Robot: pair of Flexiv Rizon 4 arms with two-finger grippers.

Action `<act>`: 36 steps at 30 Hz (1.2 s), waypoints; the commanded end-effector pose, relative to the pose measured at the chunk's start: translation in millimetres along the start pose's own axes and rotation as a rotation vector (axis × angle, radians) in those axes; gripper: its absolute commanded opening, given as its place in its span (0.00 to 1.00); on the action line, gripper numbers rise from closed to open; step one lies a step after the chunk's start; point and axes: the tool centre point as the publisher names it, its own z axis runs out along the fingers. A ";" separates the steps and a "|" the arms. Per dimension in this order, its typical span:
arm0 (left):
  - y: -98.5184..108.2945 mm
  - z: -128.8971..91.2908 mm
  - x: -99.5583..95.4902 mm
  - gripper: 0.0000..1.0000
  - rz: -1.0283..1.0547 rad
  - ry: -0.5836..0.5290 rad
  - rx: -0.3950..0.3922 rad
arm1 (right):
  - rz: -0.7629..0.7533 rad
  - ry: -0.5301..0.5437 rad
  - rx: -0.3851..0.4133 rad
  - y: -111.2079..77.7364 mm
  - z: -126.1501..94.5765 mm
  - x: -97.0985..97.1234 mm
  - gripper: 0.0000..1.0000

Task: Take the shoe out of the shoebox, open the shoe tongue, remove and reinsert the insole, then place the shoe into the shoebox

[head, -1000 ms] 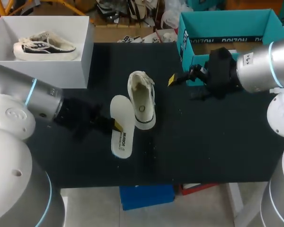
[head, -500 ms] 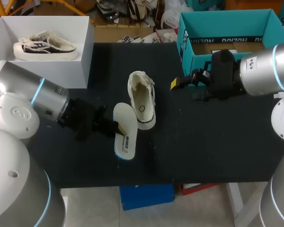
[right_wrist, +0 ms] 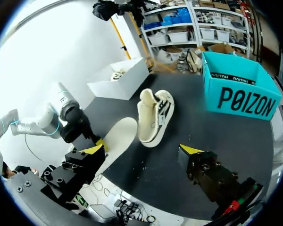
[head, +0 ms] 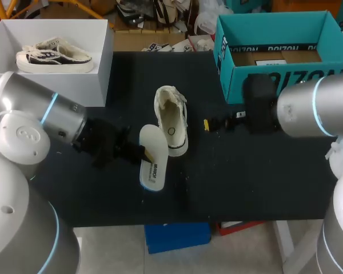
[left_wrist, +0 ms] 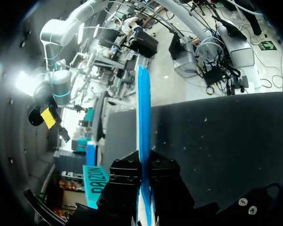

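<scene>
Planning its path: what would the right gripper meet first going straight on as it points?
Probably the right gripper meets the cream canvas shoe first; depth is unclear.

Insole (head: 151,158) just left of shoe (head: 171,119)

Near end of the insole (left_wrist: 143,108) hidden inside the left gripper (left_wrist: 142,162) — a yellow tip seen there, near wall of the teal shoebox (head: 234,85) half hidden behind the right arm (head: 308,108)
</scene>
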 end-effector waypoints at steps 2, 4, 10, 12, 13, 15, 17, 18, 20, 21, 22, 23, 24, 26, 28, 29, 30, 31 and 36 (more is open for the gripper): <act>2.6 4.6 -2.7 0.00 0.002 0.007 0.012 | -0.145 -0.133 -0.029 1.5 1.7 6.2 1.00; 2.9 5.3 -4.7 0.00 0.005 0.006 0.016 | -0.143 -0.136 -0.023 -1.9 0.8 3.2 1.00; 4.6 6.9 -6.5 0.00 0.011 0.004 0.026 | -0.092 -0.183 -0.023 -26.6 -14.0 -7.8 1.00; 5.0 8.7 -6.2 0.00 0.010 0.006 0.031 | -0.081 -0.204 -0.030 -32.9 -20.4 -11.4 1.00; 5.1 9.7 -6.5 0.00 0.010 0.007 0.034 | -0.077 -0.210 -0.031 -35.6 -23.4 -13.1 1.00; 4.9 11.7 -7.8 0.00 0.012 0.008 0.040 | -0.079 -0.222 -0.042 -39.2 -28.4 -12.9 1.00; 4.9 13.4 -9.8 0.00 0.014 0.008 0.046 | -0.081 -0.245 -0.046 -41.8 -32.7 -14.1 1.00; 4.7 14.2 -10.9 0.00 0.017 0.011 0.049 | -0.081 -0.245 -0.046 -41.8 -32.7 -14.1 1.00; 4.6 15.2 -12.8 0.00 0.019 0.014 0.057 | -0.081 -0.245 -0.046 -41.8 -32.7 -14.1 1.00; 4.8 15.7 -13.4 0.00 0.017 0.018 0.060 | -0.081 -0.245 -0.046 -41.8 -32.7 -14.1 1.00; 5.3 16.2 -13.7 0.00 0.011 0.021 0.065 | -0.081 -0.245 -0.046 -41.8 -32.7 -14.1 1.00; 5.9 16.5 -14.6 0.00 0.003 0.004 0.081 | -0.081 -0.245 -0.046 -41.8 -32.7 -14.1 1.00; 6.2 16.0 -16.1 0.00 0.004 -0.006 0.091 | -0.081 -0.245 -0.046 -41.8 -32.7 -14.1 1.00; 6.3 16.3 -19.2 0.00 0.001 -0.020 0.121 | -0.081 -0.245 -0.046 -41.8 -32.7 -14.1 1.00; 7.4 16.5 -21.7 0.00 0.005 -0.018 0.132 | -0.081 -0.245 -0.046 -41.8 -32.7 -14.1 1.00; 8.3 16.4 -23.2 0.00 0.002 -0.031 0.151 | -0.081 -0.245 -0.046 -41.8 -32.7 -14.1 1.00; 9.0 15.9 -24.0 0.00 0.002 -0.033 0.157 | -0.081 -0.245 -0.046 -41.8 -32.7 -14.1 1.00; 10.7 15.1 -25.2 0.00 0.005 -0.016 0.165 | -0.081 -0.245 -0.046 -41.8 -32.7 -14.1 1.00; 18.7 13.1 -29.8 0.00 0.025 0.086 0.193 | -0.081 -0.245 -0.046 -41.8 -32.7 -14.1 1.00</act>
